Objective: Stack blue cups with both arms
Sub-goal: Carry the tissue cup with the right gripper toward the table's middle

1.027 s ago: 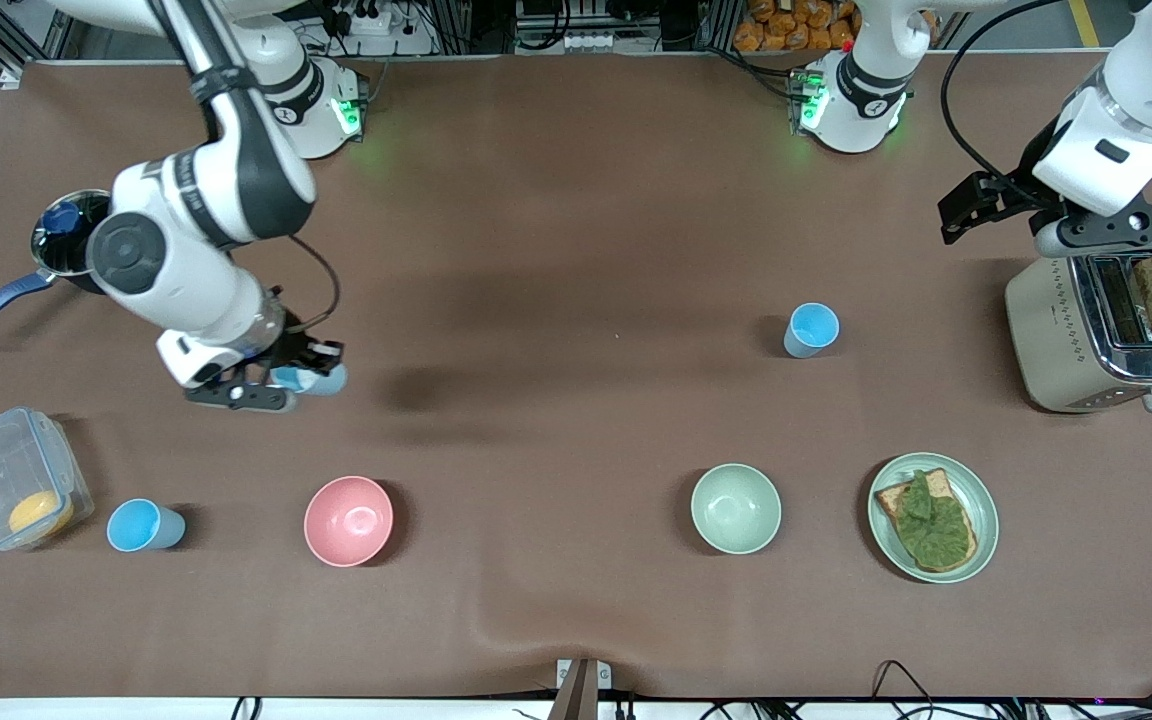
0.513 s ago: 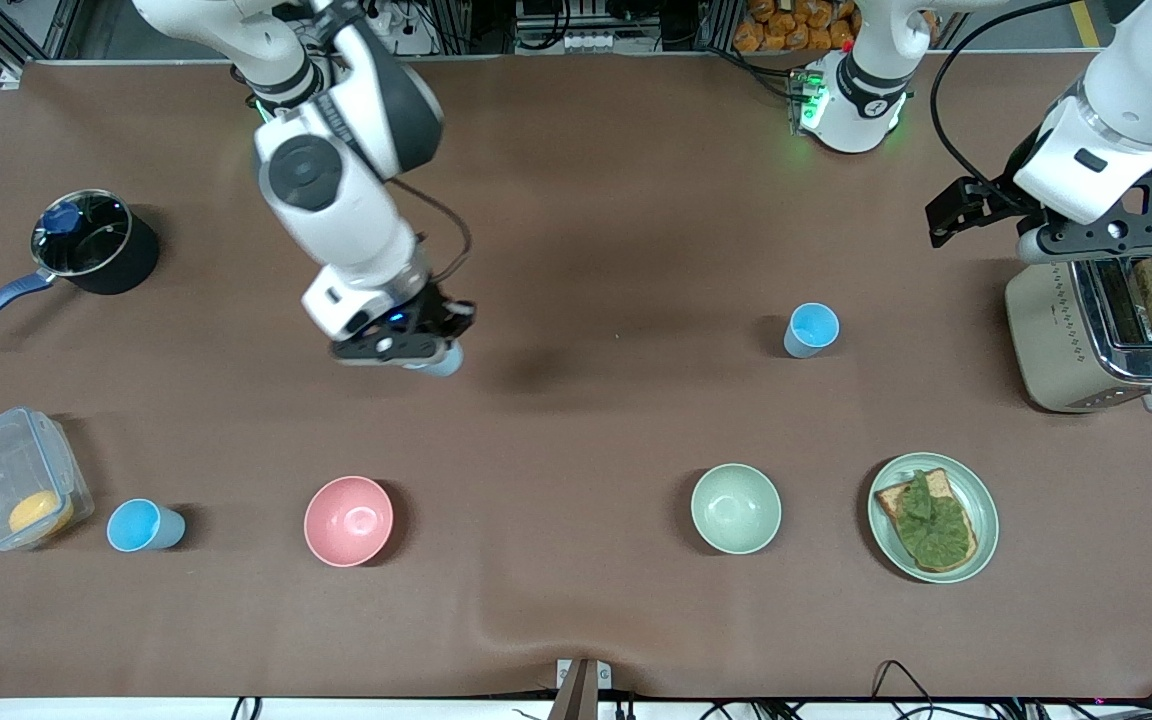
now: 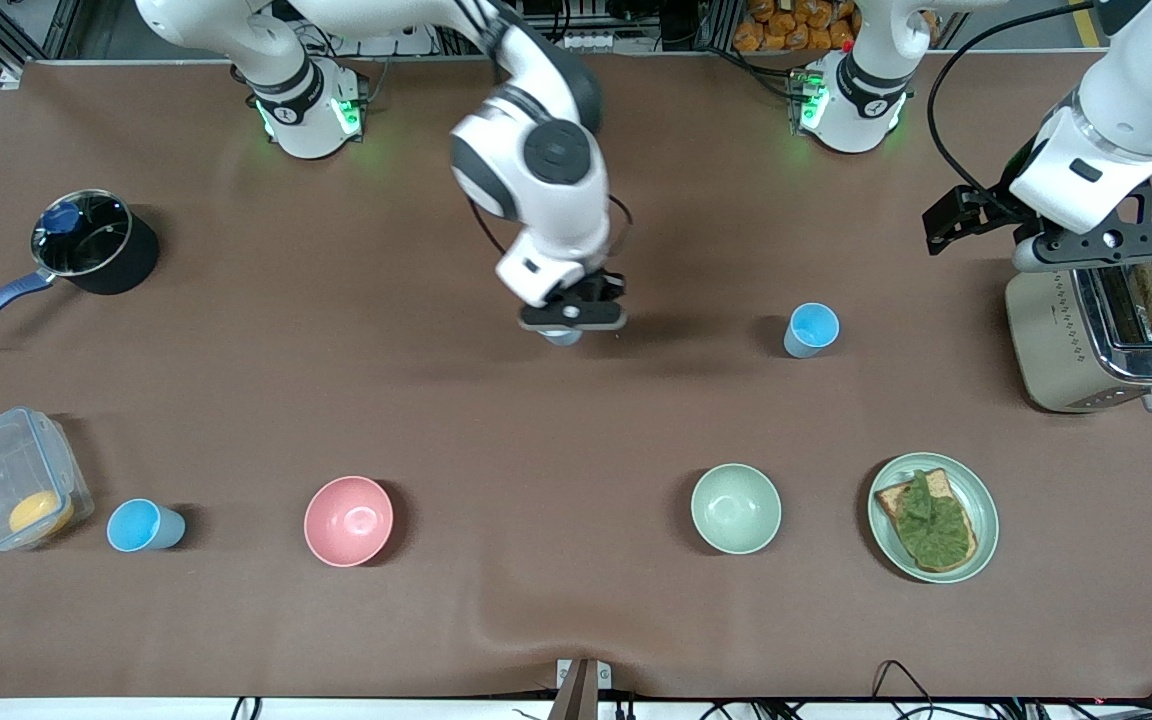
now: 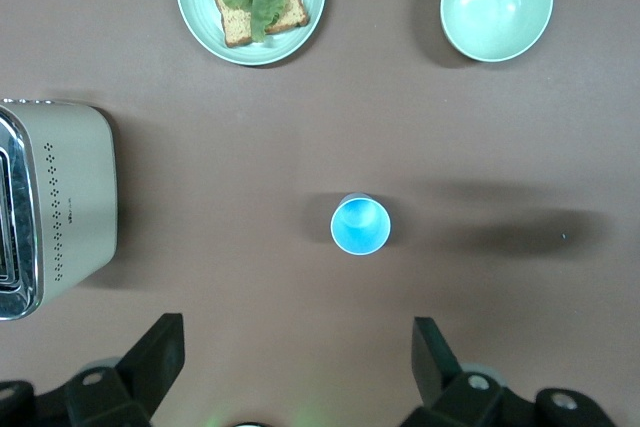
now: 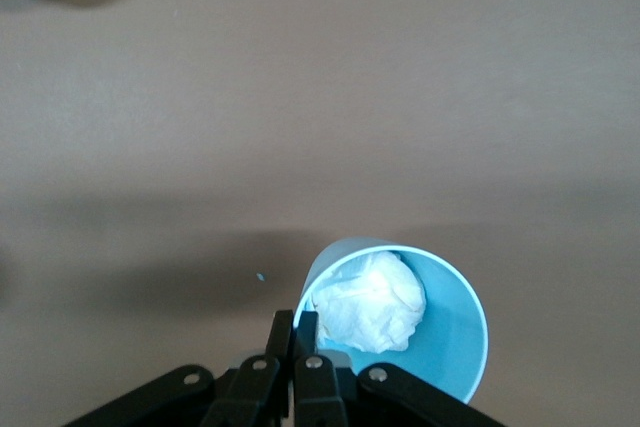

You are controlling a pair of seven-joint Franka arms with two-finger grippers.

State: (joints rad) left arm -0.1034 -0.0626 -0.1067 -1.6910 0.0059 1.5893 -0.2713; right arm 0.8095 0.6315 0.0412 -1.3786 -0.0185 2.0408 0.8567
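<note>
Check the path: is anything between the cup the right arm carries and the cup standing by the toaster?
Nothing visible. The right pincer holds its blue cup above bare table; only cloth lies between it and the standing cup. The left pincer hangs open above it.

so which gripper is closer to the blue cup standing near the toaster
Roughly equal, the right marginally closer. The right gripper, holding another cup, hangs beside the standing cup toward the table's middle; the open left gripper is high above the standing cup.

No readable text, label, brand or number shows on any item; the small marks on the two arm bases are too small to make out.
</note>
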